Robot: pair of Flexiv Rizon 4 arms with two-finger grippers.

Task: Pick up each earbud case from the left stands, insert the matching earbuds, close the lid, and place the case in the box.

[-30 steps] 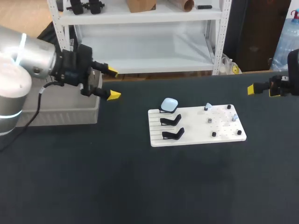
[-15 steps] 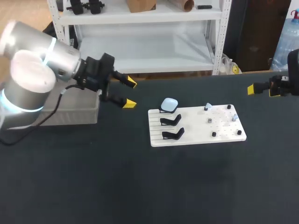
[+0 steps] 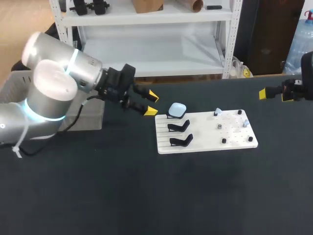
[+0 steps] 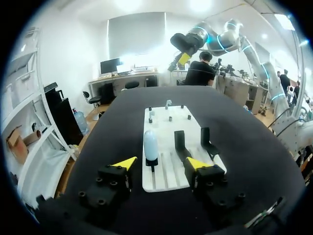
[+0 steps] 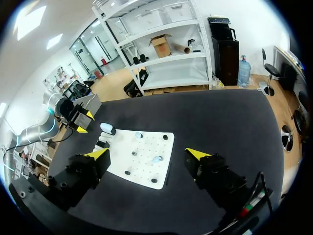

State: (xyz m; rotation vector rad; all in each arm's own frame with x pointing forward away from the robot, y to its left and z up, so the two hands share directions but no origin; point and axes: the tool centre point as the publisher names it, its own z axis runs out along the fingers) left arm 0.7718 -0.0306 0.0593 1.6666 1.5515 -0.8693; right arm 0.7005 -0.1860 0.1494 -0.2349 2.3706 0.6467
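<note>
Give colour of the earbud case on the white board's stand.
Pale blue. The rounded plastic earbud case shows best in the head view.

Robotics lab: left arm (image 3: 54, 93) and right arm (image 3: 308, 73) stood at a black counter (image 3: 146, 196) that carried a white fixture board (image 3: 205, 133) with black stands (image 3: 179, 126).

The right gripper (image 5: 147, 153) holds its 2 fingers (image 5: 98, 153) wide apart above the black table (image 5: 220, 117); ahead, mid-frame, lies the white board (image 5: 146, 177), a pale blue case (image 5: 106, 128) at its edge.
</note>
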